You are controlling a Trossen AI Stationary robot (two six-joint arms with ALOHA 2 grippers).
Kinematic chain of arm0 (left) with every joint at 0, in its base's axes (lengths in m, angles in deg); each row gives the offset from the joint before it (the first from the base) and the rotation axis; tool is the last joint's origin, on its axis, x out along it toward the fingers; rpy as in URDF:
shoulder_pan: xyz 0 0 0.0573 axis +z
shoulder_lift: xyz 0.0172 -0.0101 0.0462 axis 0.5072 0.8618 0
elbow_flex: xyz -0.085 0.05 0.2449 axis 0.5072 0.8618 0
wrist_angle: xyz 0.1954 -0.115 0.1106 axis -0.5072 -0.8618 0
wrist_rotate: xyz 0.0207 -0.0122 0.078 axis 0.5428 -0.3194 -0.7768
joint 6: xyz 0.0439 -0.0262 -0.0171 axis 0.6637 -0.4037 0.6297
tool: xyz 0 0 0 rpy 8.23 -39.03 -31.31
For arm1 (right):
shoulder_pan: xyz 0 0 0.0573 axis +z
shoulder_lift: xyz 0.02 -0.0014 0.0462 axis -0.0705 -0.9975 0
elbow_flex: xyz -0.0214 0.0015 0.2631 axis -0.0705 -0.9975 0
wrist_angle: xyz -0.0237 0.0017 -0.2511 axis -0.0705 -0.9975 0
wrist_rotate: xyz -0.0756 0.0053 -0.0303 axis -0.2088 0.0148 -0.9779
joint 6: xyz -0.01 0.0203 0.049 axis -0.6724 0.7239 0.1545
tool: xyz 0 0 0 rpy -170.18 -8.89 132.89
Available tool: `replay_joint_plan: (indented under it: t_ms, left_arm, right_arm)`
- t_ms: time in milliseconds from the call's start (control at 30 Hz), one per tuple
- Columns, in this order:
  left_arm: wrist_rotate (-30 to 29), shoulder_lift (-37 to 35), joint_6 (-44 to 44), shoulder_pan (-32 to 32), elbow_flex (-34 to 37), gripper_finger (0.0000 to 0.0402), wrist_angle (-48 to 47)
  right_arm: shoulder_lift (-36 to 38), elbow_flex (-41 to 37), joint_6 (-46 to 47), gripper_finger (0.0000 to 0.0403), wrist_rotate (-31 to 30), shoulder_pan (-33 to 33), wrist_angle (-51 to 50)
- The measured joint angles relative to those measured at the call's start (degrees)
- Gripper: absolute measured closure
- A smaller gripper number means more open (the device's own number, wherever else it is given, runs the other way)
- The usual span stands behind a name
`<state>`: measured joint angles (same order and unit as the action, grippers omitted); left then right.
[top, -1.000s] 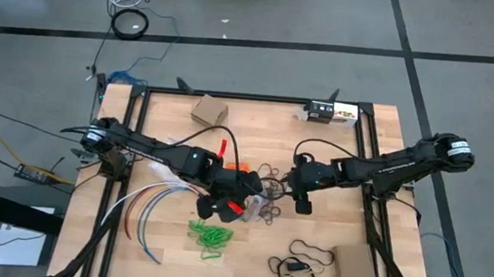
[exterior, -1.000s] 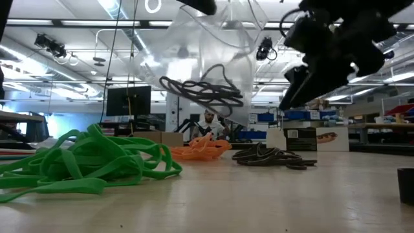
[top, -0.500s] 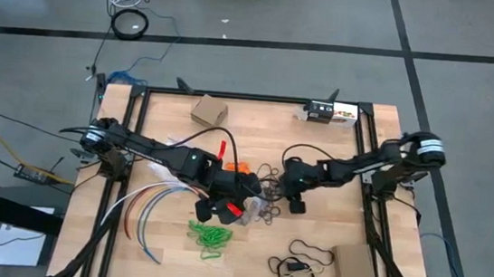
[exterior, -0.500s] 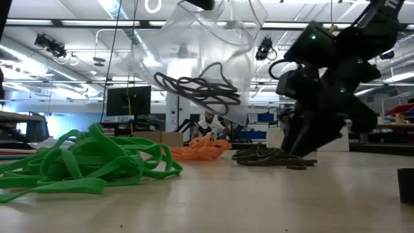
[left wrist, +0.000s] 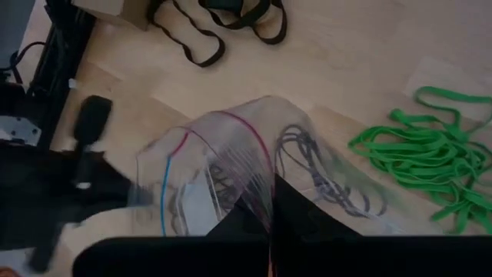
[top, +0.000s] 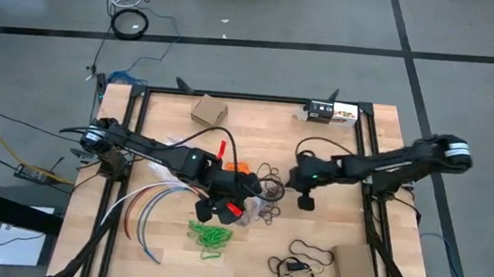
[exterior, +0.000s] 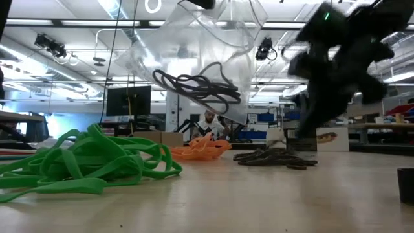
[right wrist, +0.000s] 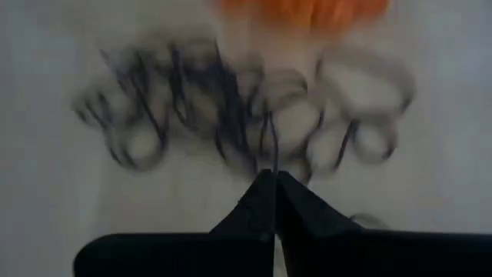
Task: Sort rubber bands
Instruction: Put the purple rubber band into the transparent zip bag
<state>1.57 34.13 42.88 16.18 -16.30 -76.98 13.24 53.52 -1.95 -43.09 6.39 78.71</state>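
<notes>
Above worktop [top: 357,131]: left hand [top: 244,193] clamped on clear bag [exterior: 200,58]; right hand [right wrist: 274,181] together over dark rubber bands [right wrist: 231,115].

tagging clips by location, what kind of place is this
Probably a robotics lab or open workshop: a wooden table in a metal frame on grey floor, strip lights on an open ceiling, and a monitor and shelving behind, with a person seated there.
</notes>
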Motion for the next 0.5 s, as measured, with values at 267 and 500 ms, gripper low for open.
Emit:
replay_joint_plan:
  t_ms: [267,500]
  left_arm:
    - [0.69,0.01,0.20,0.46,0.09,0.0401,1.48]
    - [1.05,0.03,0.20,0.47,0.09,0.0401,3.47]
  right_arm:
    - [16.57,3.94,-1.56,0.0402,-4.11,2.01,2.18]
    - [17.51,12.20,-5.78,0.0403,-7.19,4.71,2.56]
